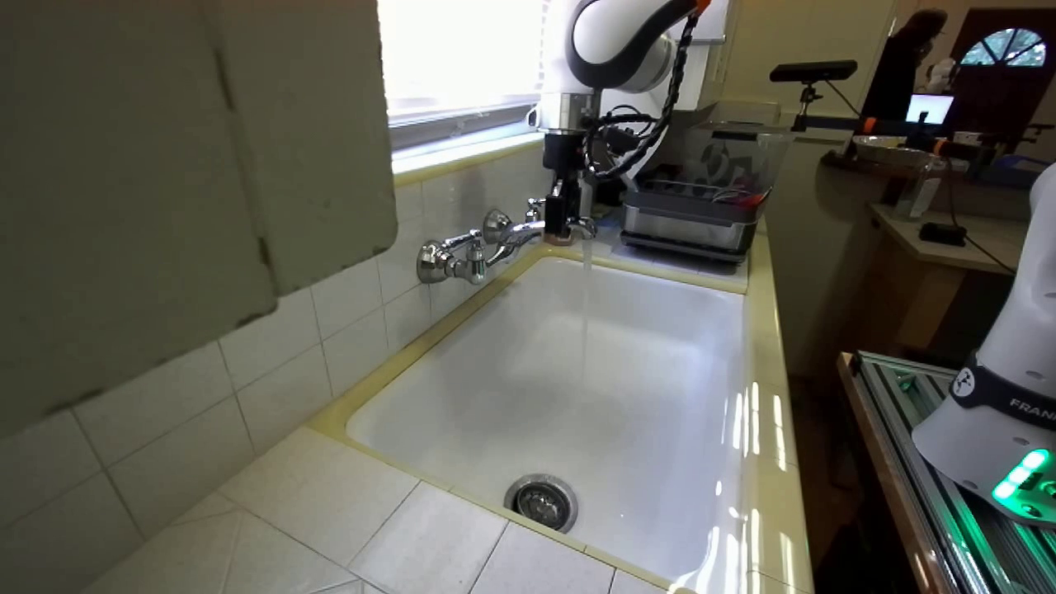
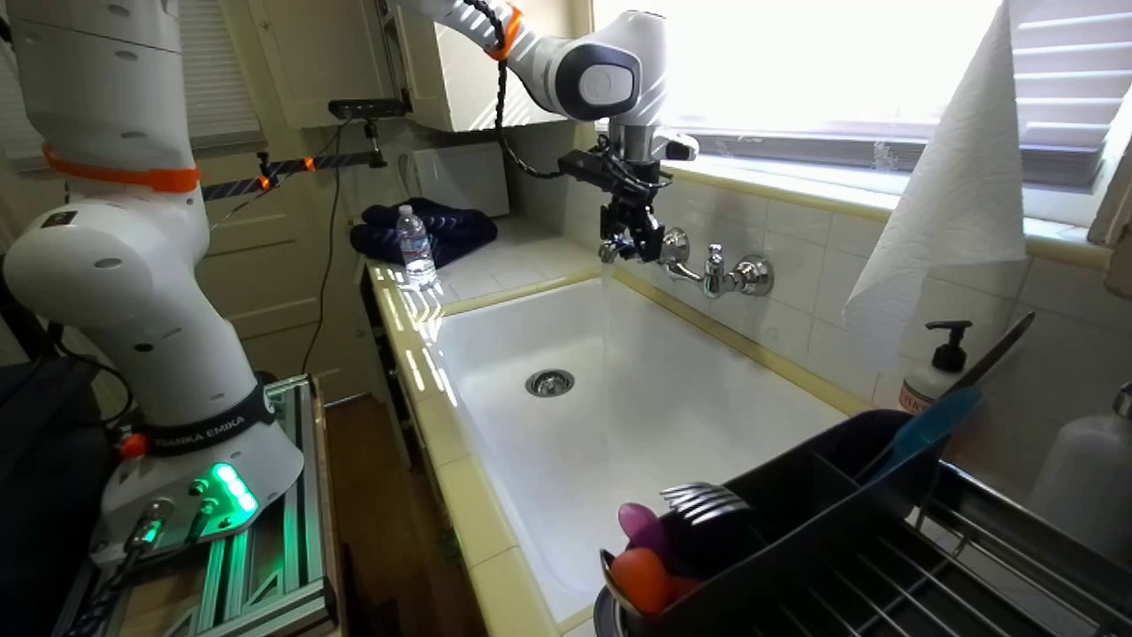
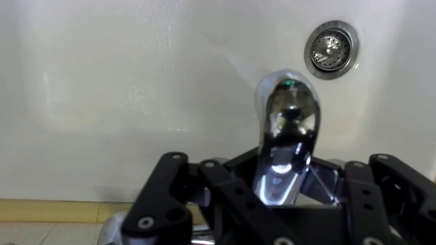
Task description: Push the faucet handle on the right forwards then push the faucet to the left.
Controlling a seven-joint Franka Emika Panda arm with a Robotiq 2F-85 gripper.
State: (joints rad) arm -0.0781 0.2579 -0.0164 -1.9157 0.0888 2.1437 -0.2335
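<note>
The chrome faucet (image 3: 289, 129) rises through the middle of the wrist view, its rounded spout end pointing over the basin. My gripper (image 3: 286, 165) is shut at the spout, not around it; the spout hides where the fingertips come together. In both exterior views the gripper (image 1: 558, 233) is at the spout near its outlet, and a thin water stream (image 1: 586, 305) falls from it. The right faucet handle (image 2: 715, 258) stands upright beside the wall, apart from the gripper. A matching handle (image 1: 474, 257) is on the opposite side of the spout.
The white sink basin (image 2: 672, 398) with its drain (image 3: 330, 50) lies below. Tiled wall (image 2: 796, 257) and window sill (image 1: 462, 161) are close behind the gripper. A dish rack (image 2: 849, 531), hanging paper towel (image 2: 946, 195), soap bottle (image 2: 937, 372) and water bottle (image 2: 414, 248) stand around.
</note>
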